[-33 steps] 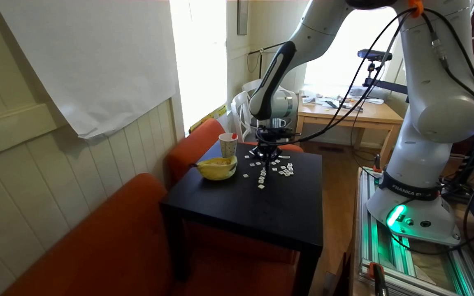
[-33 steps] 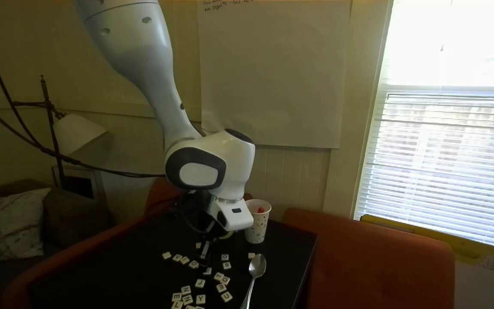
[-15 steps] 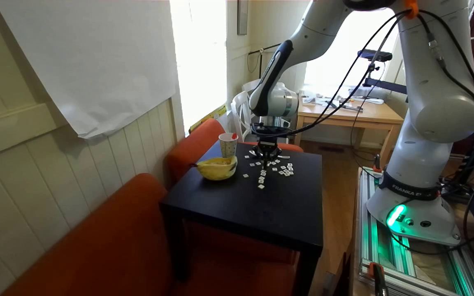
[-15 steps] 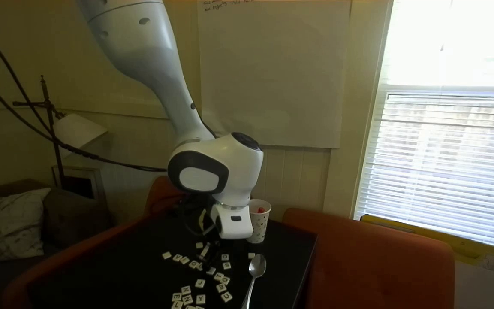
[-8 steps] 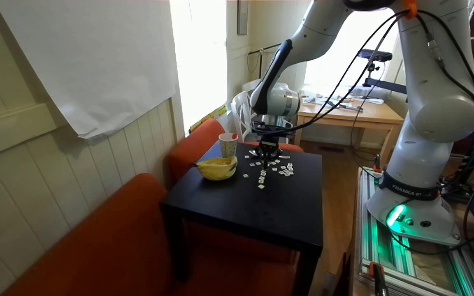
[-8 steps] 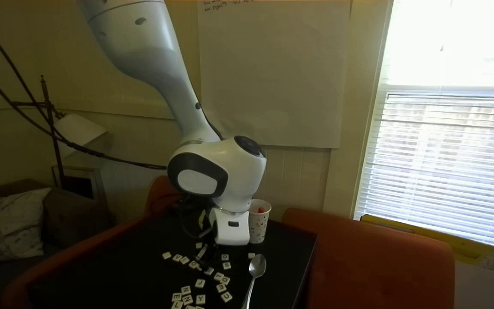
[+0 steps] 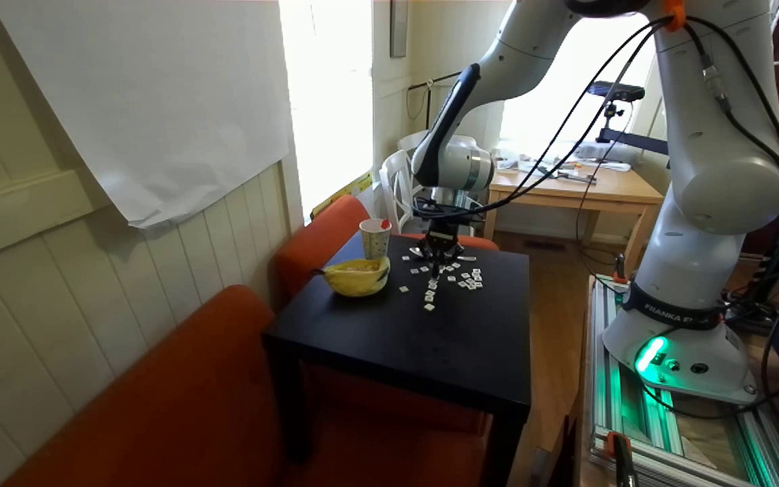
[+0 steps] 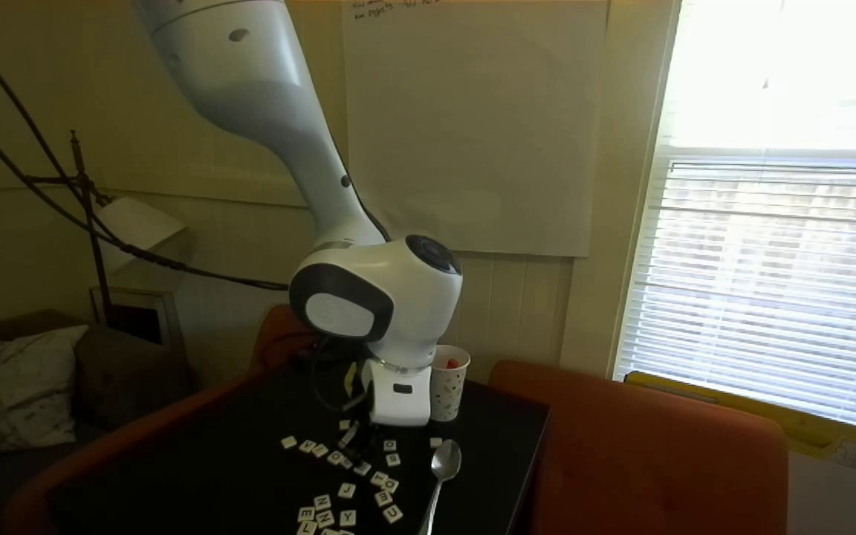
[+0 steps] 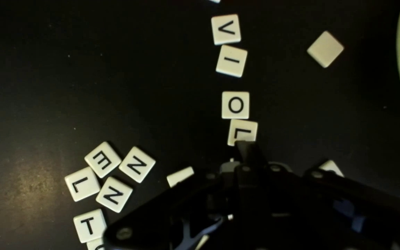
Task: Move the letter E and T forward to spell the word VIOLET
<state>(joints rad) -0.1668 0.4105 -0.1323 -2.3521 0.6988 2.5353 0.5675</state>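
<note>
My end effector (image 9: 247,149) is pressed together with no tile between its tips, which overlap the edge of the L tile (image 9: 242,129) in the wrist view; contact I can't tell. In an exterior view, what I take for the E tile (image 8: 362,469) lies just past it, away from the O tile (image 9: 235,105), the likely T tile (image 8: 379,479) behind. I judge I must get beyond the E tile and push toward the L tile.

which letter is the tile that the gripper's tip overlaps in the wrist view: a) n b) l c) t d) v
B: in the wrist view the tip of the shut gripper covers part of the lower edge of the L tile, the one just below the O tile.
</note>
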